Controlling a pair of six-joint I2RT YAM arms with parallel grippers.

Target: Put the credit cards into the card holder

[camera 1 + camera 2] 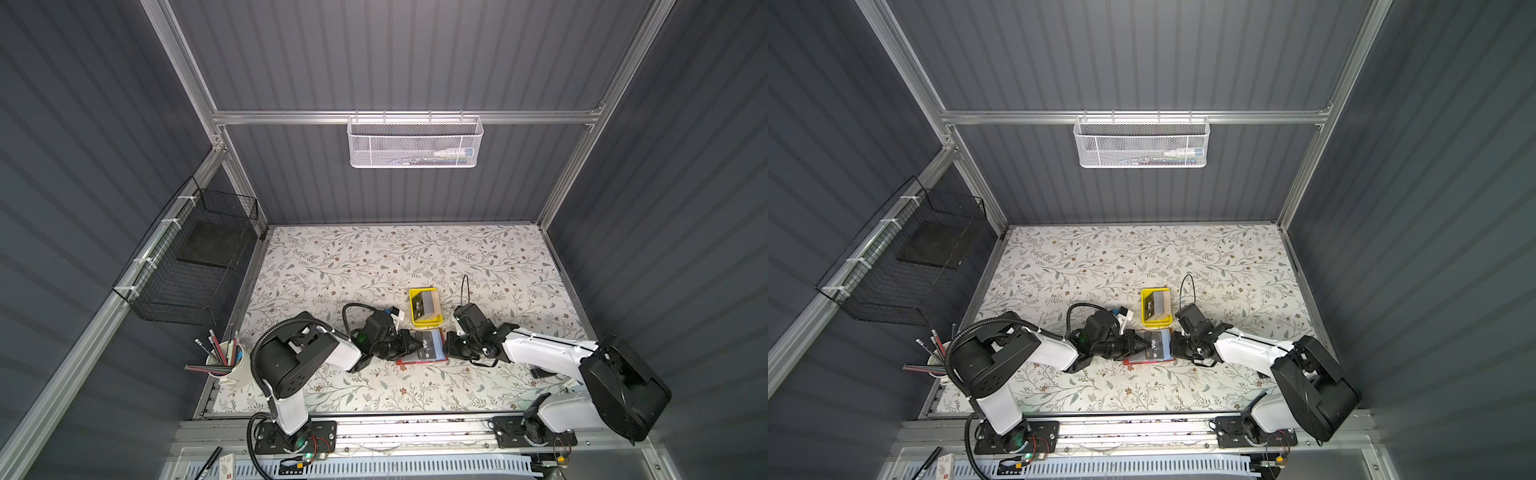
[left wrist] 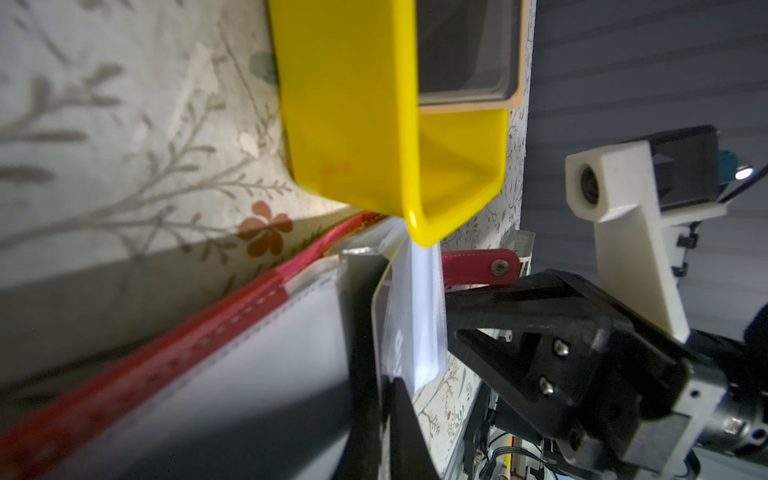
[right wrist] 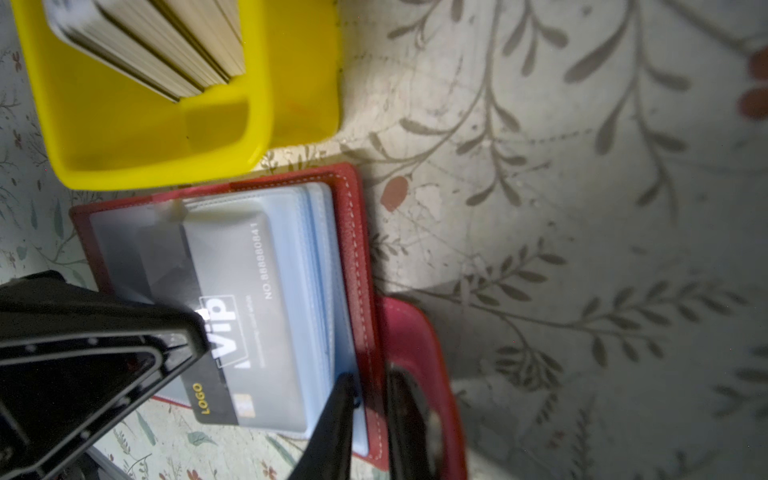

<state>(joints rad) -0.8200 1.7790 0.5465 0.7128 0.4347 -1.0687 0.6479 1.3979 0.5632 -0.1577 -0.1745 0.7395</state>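
The red card holder lies open on the table, its clear pockets facing up. A black "VIP" credit card sits partway inside a pocket. My left gripper is shut on the card's outer end. My right gripper is shut on the holder's right edge, pinching the red cover and pocket leaves. The snap tab strap sticks out beside it. More credit cards stand stacked in the yellow tray.
The yellow tray stands just behind the holder, almost touching it. A white cup of pencils is at the front left. A black wire basket hangs on the left wall, a white mesh basket on the back rail.
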